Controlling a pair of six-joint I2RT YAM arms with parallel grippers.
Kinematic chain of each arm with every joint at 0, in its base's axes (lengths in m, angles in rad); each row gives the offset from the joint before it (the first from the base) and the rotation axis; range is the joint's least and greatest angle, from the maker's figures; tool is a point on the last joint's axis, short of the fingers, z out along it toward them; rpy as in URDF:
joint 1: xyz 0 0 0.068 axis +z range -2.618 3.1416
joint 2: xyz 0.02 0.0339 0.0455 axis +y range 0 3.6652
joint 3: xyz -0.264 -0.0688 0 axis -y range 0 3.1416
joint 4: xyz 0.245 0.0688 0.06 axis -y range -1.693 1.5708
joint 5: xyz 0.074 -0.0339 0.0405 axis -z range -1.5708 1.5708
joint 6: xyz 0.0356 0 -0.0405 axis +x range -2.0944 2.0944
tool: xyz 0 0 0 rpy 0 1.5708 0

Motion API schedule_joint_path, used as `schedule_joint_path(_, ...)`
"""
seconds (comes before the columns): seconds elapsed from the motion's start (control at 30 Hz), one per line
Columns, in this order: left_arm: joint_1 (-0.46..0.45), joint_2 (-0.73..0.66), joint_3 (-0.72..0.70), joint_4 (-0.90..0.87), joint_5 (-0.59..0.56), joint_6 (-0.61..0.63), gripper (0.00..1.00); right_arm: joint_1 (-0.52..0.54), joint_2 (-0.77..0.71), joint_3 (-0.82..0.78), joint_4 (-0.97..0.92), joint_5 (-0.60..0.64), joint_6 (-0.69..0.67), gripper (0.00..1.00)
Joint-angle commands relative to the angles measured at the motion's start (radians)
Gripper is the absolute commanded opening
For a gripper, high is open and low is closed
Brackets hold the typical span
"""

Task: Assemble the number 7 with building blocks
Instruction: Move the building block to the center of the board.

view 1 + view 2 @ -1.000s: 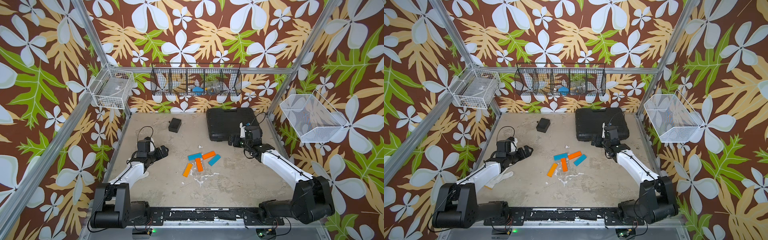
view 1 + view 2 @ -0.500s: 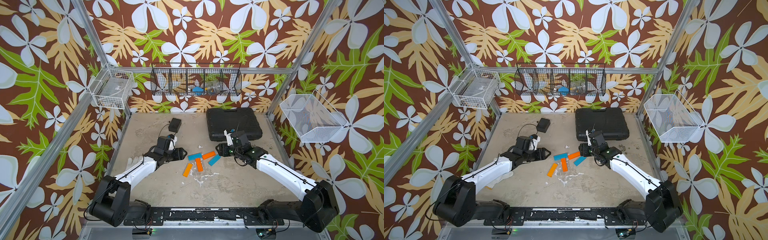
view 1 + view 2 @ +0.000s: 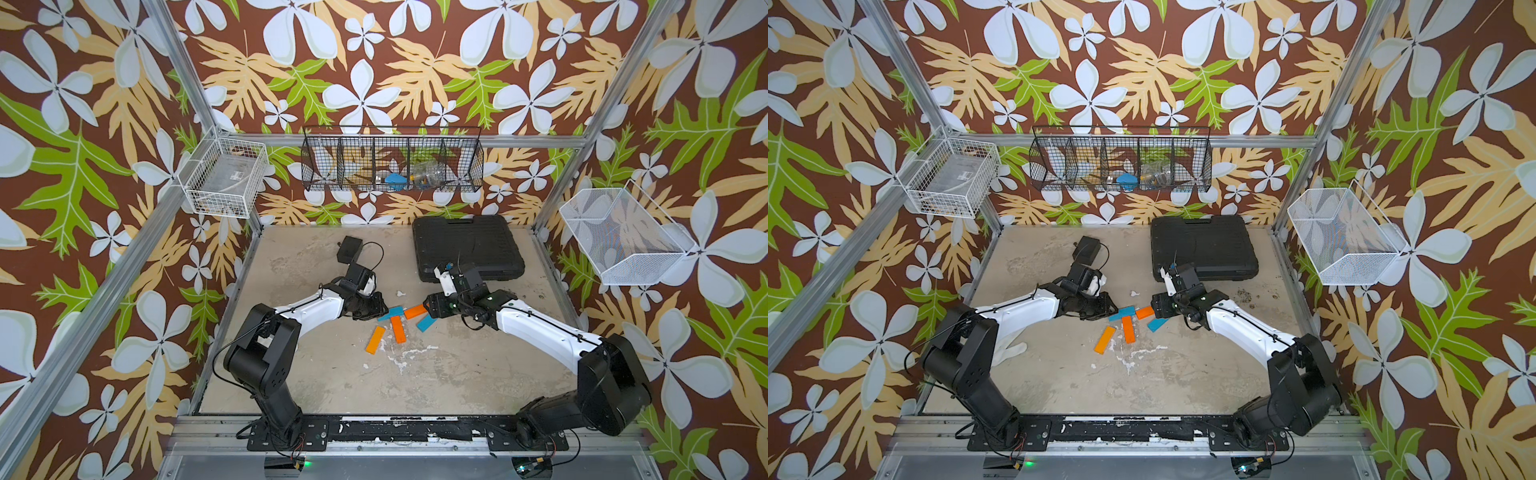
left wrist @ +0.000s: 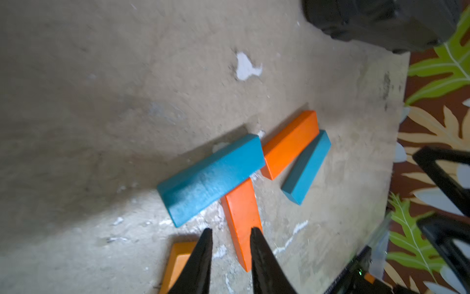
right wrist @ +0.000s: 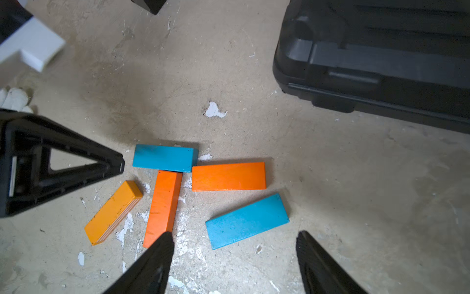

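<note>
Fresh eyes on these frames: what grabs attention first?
Five bright building blocks, orange and blue, lie in a loose cluster in the middle of the table, with no 7 formed yet. The left gripper and right gripper flank them on either side, the right with its jaws open. A large black case sits at the back right, against loud floral walls.

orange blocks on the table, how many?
3. The lighter orange block lies apart from the rest; the middle orange block butts a blue block; the third orange block lies beside the right gripper. None seems hidden.
</note>
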Motion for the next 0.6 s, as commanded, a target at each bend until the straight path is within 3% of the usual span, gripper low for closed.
schedule_joint_path(0.0, 0.0, 0.023, 0.022, -0.016, -0.035, -0.021, 0.3, 0.0, 0.015, 0.009, 0.036, -0.034, -0.042, 0.79)
schedule_joint_path(0.07, 0.0, 0.039, 0.024, -0.021, -0.032, -0.011, 0.3, 0.0, 0.024, -0.006, 0.061, -0.053, -0.034, 0.79)
schedule_joint_path(0.17, -0.008, 0.056, 0.052, -0.071, -0.045, 0.069, 0.45, 0.0, 0.04, -0.02, 0.103, -0.123, -0.016, 0.82)
schedule_joint_path(0.23, -0.022, 0.061, 0.076, -0.136, -0.08, 0.137, 0.48, 0.0, 0.048, -0.044, 0.168, -0.217, -0.003, 0.85)
schedule_joint_path(0.3, -0.022, 0.057, 0.064, -0.138, -0.088, 0.149, 0.48, 0.0, 0.068, -0.05, 0.199, -0.281, 0.013, 0.85)
schedule_joint_path(0.4, -0.023, 0.07, 0.046, -0.112, -0.064, 0.129, 0.48, 0.0, 0.104, -0.043, 0.199, -0.268, 0.028, 0.85)
schedule_joint_path(0.57, -0.021, 0.069, -0.004, -0.067, -0.026, 0.105, 0.36, 0.001, 0.202, 0.054, 0.174, -0.334, -0.001, 0.83)
